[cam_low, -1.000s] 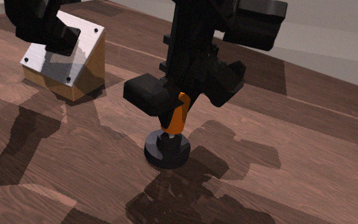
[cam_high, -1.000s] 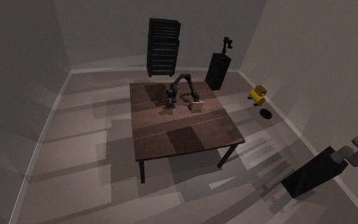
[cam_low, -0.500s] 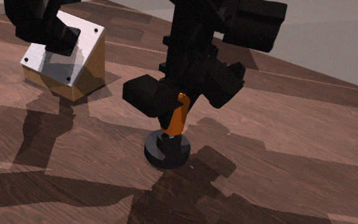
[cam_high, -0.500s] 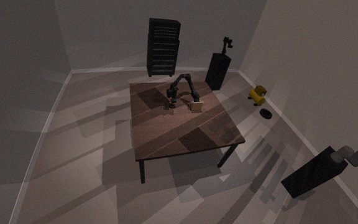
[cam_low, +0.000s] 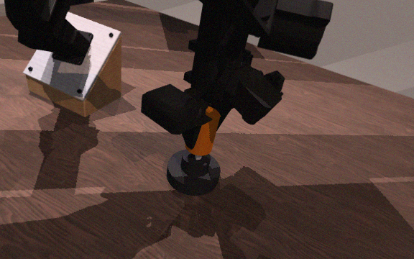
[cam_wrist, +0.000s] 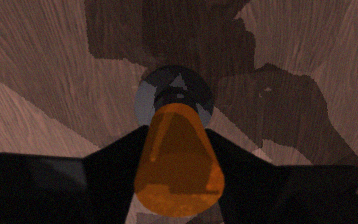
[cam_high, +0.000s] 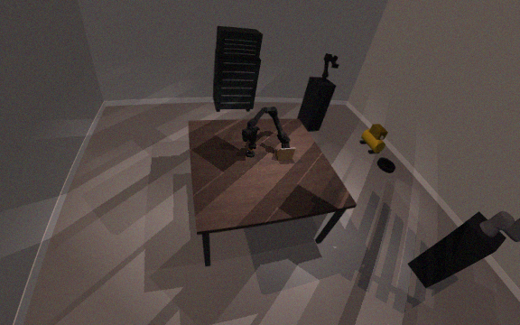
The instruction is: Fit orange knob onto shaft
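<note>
The orange knob [cam_low: 205,138] [cam_wrist: 179,160] is between the fingers of my gripper [cam_low: 207,120] [cam_wrist: 176,132], which is shut on it. The knob leans slightly, its lower end over the middle of the dark round pedestal [cam_low: 175,180] [cam_wrist: 145,102]. A small piece of the silver shaft [cam_low: 198,157] shows just below the knob in the exterior view, so the knob is not seated on the pedestal. The knob covers the rest of the shaft. The hole and both flat sides are hidden. In the top view the gripper and pedestal are small and dark.
A wooden wedge block [cam_high: 285,154] [cam_low: 103,80] with a sloping silver plate stands on the wooden table [cam_high: 260,190] beside the pedestal. The arm's base part stands over that plate in the exterior view. Shadows of the arm fall across the table.
</note>
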Action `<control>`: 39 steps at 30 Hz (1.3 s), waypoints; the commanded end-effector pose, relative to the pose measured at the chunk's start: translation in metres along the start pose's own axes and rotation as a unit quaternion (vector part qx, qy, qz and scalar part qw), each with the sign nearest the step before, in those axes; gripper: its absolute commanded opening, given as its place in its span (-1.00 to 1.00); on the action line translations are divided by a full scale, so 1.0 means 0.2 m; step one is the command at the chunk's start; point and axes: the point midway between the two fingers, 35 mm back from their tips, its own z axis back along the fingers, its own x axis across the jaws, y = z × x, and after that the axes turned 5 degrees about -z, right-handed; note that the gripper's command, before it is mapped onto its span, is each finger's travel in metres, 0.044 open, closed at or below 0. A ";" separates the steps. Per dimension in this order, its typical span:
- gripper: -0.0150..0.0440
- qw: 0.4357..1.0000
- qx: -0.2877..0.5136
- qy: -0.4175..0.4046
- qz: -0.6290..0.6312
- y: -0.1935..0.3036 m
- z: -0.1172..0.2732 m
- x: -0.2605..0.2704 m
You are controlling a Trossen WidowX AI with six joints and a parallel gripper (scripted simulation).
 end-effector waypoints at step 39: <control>-0.49 0.994 -0.001 0.000 -0.109 0.00 0.01 0.00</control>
